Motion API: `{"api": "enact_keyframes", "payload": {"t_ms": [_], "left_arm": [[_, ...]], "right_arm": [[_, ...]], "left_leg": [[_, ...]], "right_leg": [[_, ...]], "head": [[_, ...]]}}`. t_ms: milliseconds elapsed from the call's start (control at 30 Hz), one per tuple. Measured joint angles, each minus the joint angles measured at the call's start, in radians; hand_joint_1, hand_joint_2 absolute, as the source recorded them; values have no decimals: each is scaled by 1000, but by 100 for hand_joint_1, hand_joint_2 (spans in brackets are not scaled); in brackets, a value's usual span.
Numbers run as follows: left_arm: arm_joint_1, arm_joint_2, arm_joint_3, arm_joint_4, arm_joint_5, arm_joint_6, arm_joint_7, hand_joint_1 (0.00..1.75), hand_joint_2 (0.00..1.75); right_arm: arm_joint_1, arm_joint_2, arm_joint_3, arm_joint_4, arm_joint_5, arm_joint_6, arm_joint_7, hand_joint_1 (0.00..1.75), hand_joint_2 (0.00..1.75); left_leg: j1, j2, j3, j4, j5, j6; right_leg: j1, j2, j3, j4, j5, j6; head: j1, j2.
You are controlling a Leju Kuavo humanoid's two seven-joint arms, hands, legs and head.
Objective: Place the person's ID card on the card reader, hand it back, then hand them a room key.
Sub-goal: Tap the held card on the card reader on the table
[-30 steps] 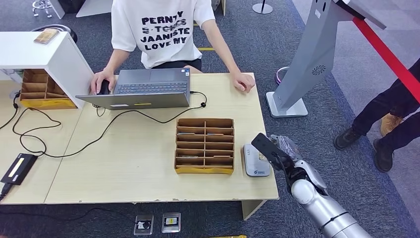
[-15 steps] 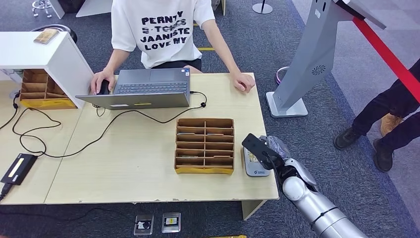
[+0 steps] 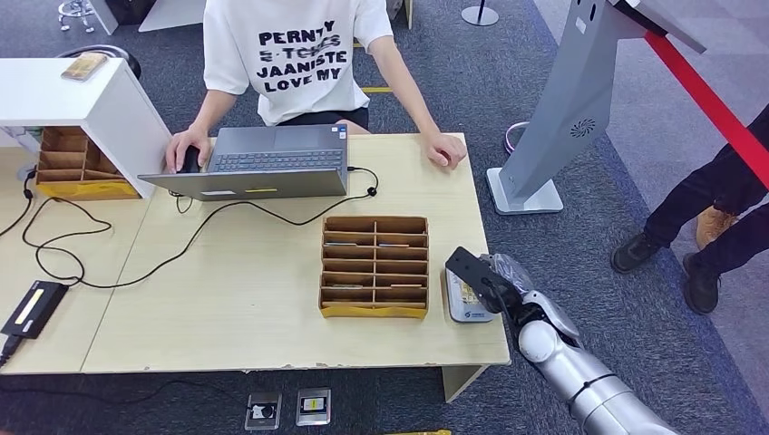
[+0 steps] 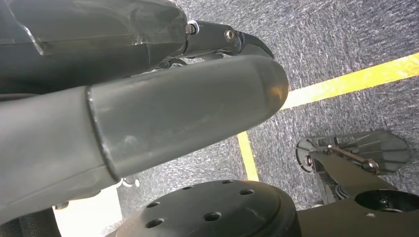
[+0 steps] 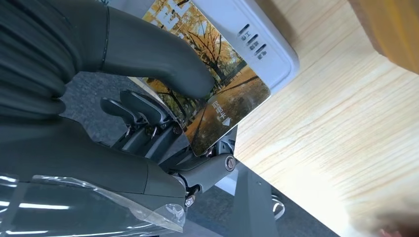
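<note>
My right hand hovers at the table's right edge, over the white card reader. It grips a card printed with an autumn-tree picture, thumb pressing on top and fingers underneath. In the right wrist view the card lies just over the white card reader. The person in a white printed T-shirt sits at the far side, one hand on the mouse beside the laptop, the other resting on the table. My left hand hangs low over the carpet; whether its fingers are curled I cannot tell.
A brown slotted card organizer stands just left of the reader. Black cables cross the table. A white shelf with another organizer sits at far left. A grey kiosk stand and another person's legs are at right.
My right hand has carried the card leftward and down toward the card reader during the first half second, then settled slightly lower over it.
</note>
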Motion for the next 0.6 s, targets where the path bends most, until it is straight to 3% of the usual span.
{"api": "enact_keyframes", "payload": {"t_ms": [600], "left_arm": [[0, 0, 7, 0, 13, 9, 0, 0, 0]], "right_arm": [[-32, 31, 18, 82, -65, -8, -47, 175, 175]], "left_leg": [[0, 0, 2, 0, 0, 0]], "right_leg": [[0, 0, 2, 0, 0, 0]], "head": [[0, 0]]}}
